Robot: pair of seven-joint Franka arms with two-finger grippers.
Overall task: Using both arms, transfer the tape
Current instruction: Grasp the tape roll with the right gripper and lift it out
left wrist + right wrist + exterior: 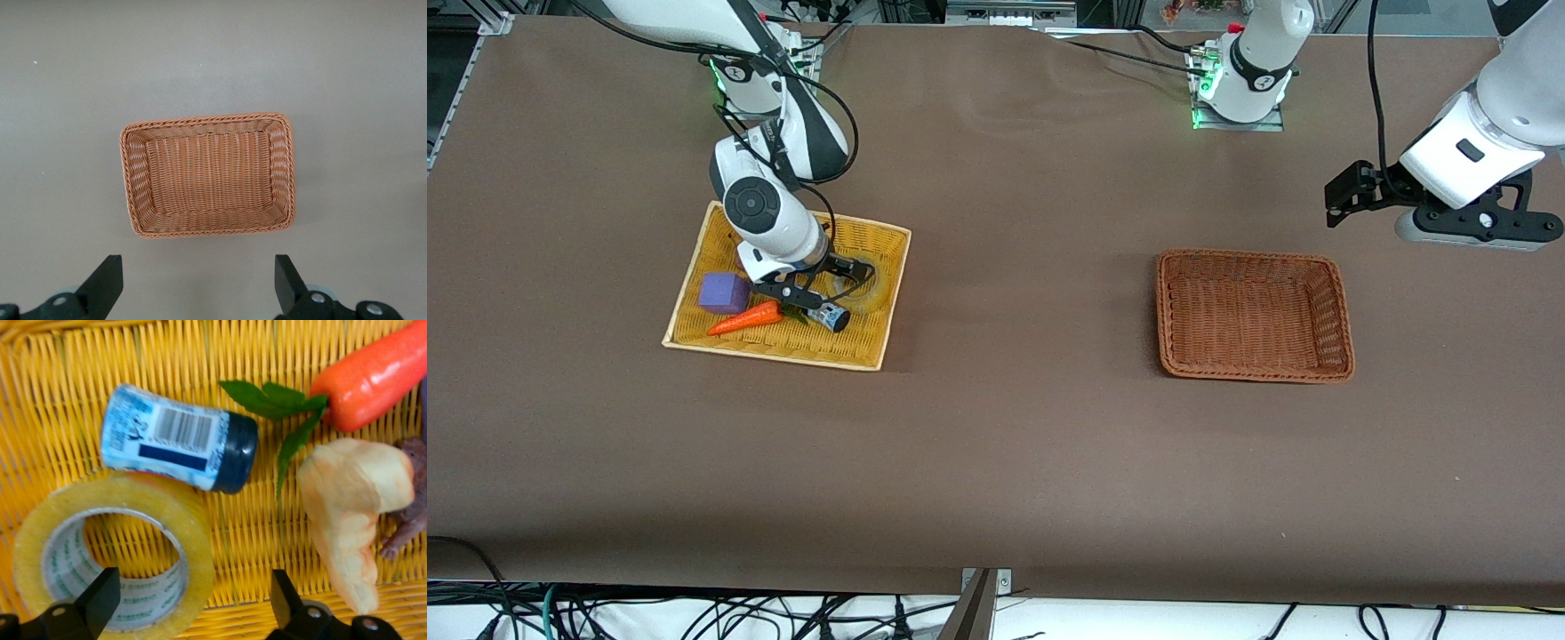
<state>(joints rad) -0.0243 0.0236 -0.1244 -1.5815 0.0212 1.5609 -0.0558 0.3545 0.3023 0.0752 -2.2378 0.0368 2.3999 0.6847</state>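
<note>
The tape, a yellowish translucent roll with a grey core, lies flat in the yellow tray toward the right arm's end of the table. My right gripper is low over it and open. In the right wrist view the tape fills the corner, and my right gripper straddles the roll's wall, one finger over the core hole and the other outside the roll. My left gripper hangs open and empty above the table beside the brown basket. It also shows open in the left wrist view.
In the yellow tray lie a blue-labelled black-capped bottle touching the tape, an orange carrot, a purple cube and a beige lumpy piece. The brown wicker basket holds nothing.
</note>
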